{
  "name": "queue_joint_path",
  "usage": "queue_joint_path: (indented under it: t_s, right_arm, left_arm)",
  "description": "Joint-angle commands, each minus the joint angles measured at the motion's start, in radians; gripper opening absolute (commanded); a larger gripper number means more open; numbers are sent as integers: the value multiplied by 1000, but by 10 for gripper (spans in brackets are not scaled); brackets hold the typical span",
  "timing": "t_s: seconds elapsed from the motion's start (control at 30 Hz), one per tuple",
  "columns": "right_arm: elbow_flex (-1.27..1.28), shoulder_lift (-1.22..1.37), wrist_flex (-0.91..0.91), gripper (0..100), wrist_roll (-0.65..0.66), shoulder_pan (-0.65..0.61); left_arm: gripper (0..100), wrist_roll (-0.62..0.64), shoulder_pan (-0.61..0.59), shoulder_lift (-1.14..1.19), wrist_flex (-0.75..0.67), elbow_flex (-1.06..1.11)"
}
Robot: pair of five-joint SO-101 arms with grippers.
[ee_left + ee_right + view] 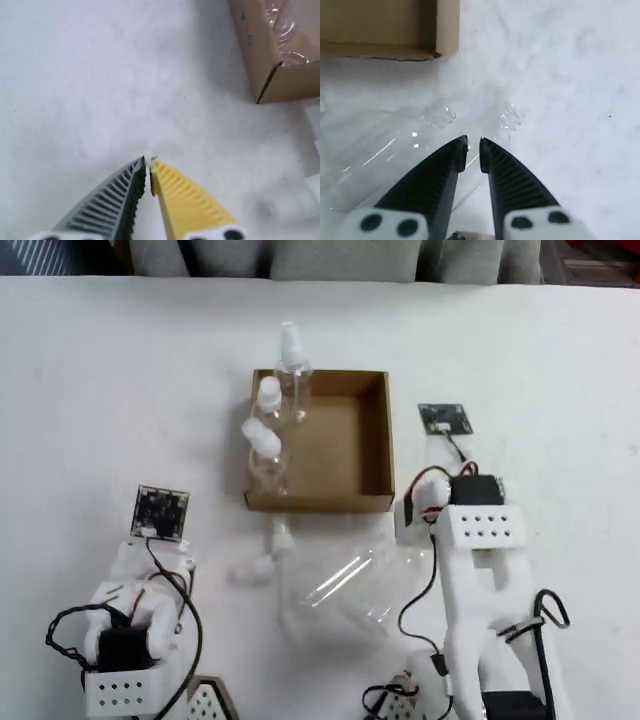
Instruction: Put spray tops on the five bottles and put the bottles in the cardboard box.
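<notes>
Just near of the cardboard box (385,440), two uncapped bottles (338,585) lie on their sides, long axes slanting from near-left to far-right. My right gripper (472,150), jaws narrowly apart and empty, hangs right over them. My left gripper (149,167), pinched shut on nothing, sits well apart to the left. Loose spray tops (252,570) lie between us. The right arm is nearer, I judge.
</notes>
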Motion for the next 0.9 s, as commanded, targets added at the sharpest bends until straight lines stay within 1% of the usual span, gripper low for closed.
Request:
queue_joint_path:
  t_s: [0.0, 0.1, 0.17, 0.4, 0.47, 0.57, 0.73, 0.83, 0.87]
  right_arm:
    - [-26, 7, -44, 22, 9, 19]
    - [29, 5, -128, 22, -40, 21]
    - [61, -2, -173, 22, -46, 21]
    - [84, 5, -211, 22, -51, 21]
    - [86, 5, -214, 22, -51, 21]
    - [86, 5, -216, 22, -49, 21]
    - [87, 7, -232, 21, -48, 22]
    - [110, 7, -268, 21, -46, 25]
    - [114, 7, -278, 21, -46, 33]
  left_arm:
    - [21, 5, 19, -13, 2, -8]
    - [21, 52, 77, -13, 0, -11]
    - [21, 52, 104, -13, 0, -29]
    - [20, 54, 154, 19, 52, -152]
    - [20, 54, 174, 93, 58, -196]
    - [21, 58, 211, 268, 58, -298]
    - [23, 210, 321, 599, 60, -446]
    - [24, 275, 380, 760, 60, -514]
    - [24, 316, 398, 805, 60, -532]
